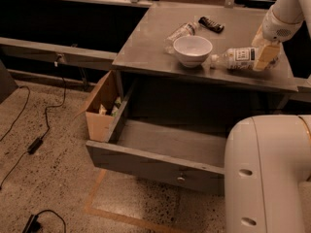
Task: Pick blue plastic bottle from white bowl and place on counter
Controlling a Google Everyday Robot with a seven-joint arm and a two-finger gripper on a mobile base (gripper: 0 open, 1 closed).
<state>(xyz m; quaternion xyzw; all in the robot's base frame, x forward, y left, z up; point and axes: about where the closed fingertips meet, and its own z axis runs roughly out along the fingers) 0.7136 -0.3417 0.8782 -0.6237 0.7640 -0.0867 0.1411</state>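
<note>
The blue plastic bottle [239,58] lies on its side on the counter [146,47], just right of the white bowl [192,50]. Its white cap points at the bowl and its label faces the camera. The bowl stands upright and looks empty. My gripper [265,53] comes down from the upper right and sits over the bottle's base end, with a yellowish part in front of the bottle. The bottle's base is hidden behind the gripper.
A smaller clear bottle [181,32] lies behind the bowl, with a black object [211,24] further back. The grey drawer [160,152] below the counter is pulled open. A cardboard box [101,111] stands at its left. My white body [269,174] fills the lower right. Cables lie on the floor.
</note>
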